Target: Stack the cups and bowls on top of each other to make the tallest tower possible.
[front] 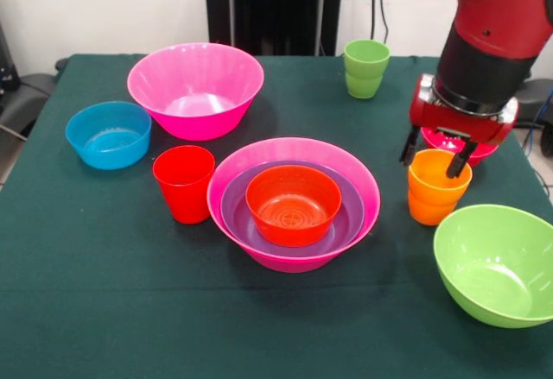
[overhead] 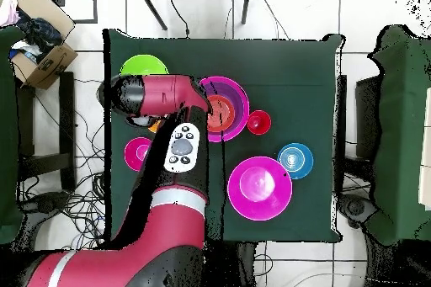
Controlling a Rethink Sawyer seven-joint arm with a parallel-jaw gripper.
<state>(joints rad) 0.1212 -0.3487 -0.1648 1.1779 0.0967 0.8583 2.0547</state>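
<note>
Hovering at the right of the front view, the tool (front: pixel 436 156) hung directly over the orange cup (front: pixel 437 187), its two dark fingers (front: pixel 409 148) spread to about the width of the cup's mouth, one off the rim's left side and the other dipping at or just inside the rim; no contact could be confirmed, and it held nothing. The cup stood upright on the table (front: pixel 104 310), its long axis vertical and in line with the tool above it, so the coming move looked like a straight descent and a pinch on the rim. Just behind the cup, partly hidden by the tool, sat the small crimson bowl (front: pixel 445 142); the lime green bowl (front: pixel 501 262) lay just beside the cup at lower right. The tower (front: pixel 294 202) stood to the left at frame centre: a hot-pink bowl holding the purple bowl (front: pixel 346 215) and the orange-red bowl (front: pixel 294 199). A carry from the cup would therefore run leftward. The red cup (front: pixel 184 180) stood touching or nearly touching the tower's left side. In the overhead view the arm covered the orange cup.
</note>
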